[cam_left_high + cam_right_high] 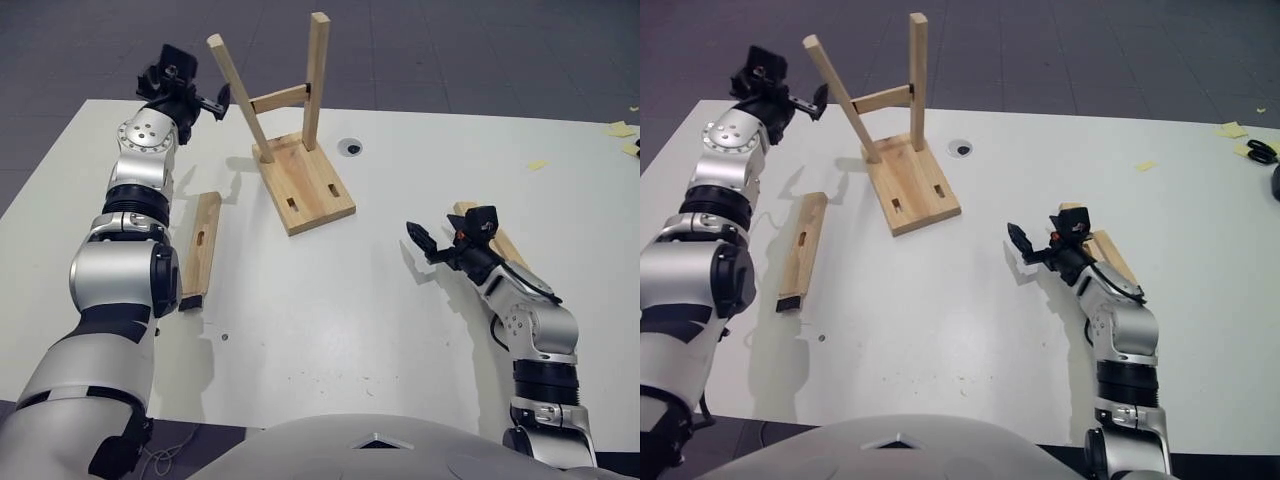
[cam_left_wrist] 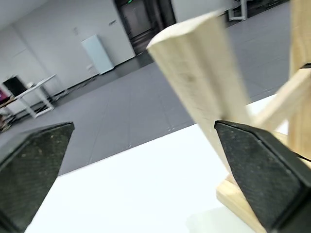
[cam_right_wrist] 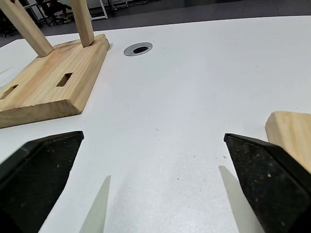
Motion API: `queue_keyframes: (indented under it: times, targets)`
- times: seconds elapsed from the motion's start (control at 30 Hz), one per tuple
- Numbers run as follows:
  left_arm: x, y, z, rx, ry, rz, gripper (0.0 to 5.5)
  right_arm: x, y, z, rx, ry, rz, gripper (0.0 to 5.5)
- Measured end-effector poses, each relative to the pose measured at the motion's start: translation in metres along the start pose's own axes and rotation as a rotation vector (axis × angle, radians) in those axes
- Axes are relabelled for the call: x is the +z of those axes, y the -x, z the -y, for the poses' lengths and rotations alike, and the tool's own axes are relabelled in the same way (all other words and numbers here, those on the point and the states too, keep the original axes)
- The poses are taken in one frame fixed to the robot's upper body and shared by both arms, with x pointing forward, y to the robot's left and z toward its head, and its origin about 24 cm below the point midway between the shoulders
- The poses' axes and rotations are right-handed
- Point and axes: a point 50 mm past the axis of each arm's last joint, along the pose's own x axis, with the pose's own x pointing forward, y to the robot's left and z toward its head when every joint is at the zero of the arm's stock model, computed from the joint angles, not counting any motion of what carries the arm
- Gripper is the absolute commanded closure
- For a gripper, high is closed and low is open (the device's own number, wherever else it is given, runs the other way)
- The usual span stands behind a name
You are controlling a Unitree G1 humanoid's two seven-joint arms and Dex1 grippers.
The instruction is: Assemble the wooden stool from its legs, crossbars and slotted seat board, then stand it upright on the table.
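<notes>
The slotted seat board [image 1: 318, 190] lies flat at the table's far middle, with two free slots showing. Two legs stand up from it: a tilted one [image 1: 240, 95] and an upright one [image 1: 315, 80], joined by a crossbar [image 1: 280, 98]. My left gripper [image 1: 218, 98] is open just left of the tilted leg [image 2: 204, 77], at about crossbar height, not touching it. A loose slotted leg [image 1: 201, 245] lies flat by my left forearm. My right gripper [image 1: 420, 238] is open and empty low over the table, right of the board [image 3: 48, 82]. Another wooden piece [image 1: 508, 243] lies under my right wrist.
A round cable hole [image 1: 350, 148] sits in the white table [image 1: 330, 320] just right of the board's far end. Yellow paper scraps [image 1: 620, 130] and scissors [image 1: 1260, 150] lie at the far right edge. The table's near half between my arms is bare.
</notes>
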Motion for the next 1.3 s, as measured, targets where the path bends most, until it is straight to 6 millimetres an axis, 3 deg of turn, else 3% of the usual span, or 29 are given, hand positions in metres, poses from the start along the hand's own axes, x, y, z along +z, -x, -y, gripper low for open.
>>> queue_keyframes:
  times: [0.17, 0.33, 0.43, 0.6, 0.87, 1.0, 1.17, 1.3]
  targets:
    - [0.007, -0.003, 0.032, -0.254, -0.099, 0.072, 0.12, 0.011, -0.003, 0.005, -0.009, 0.022, 0.020, 0.10]
    - [-0.001, -0.001, 0.039, -0.257, -0.123, 0.057, 0.12, 0.015, -0.006, 0.006, -0.012, 0.032, 0.023, 0.10]
    - [-0.012, 0.003, 0.045, -0.208, -0.137, 0.023, 0.12, 0.014, -0.007, 0.005, -0.012, 0.035, 0.021, 0.10]
    - [-0.039, 0.017, 0.085, -0.434, -0.191, -0.022, 0.12, 0.013, -0.008, 0.003, -0.006, 0.040, 0.015, 0.10]
    - [-0.038, 0.018, 0.093, -0.509, -0.265, -0.024, 0.12, 0.012, -0.010, -0.001, 0.000, 0.045, 0.010, 0.10]
    - [-0.053, 0.020, 0.104, -0.567, -0.379, -0.091, 0.12, 0.013, -0.011, -0.004, 0.004, 0.045, 0.014, 0.10]
    - [-0.042, 0.013, 0.107, -0.652, -0.560, -0.081, 0.12, 0.012, -0.012, -0.005, 0.005, 0.048, 0.014, 0.10]
    - [-0.034, 0.026, 0.109, -0.857, -0.692, 0.039, 0.12, 0.014, -0.012, -0.006, 0.006, 0.053, 0.021, 0.10]
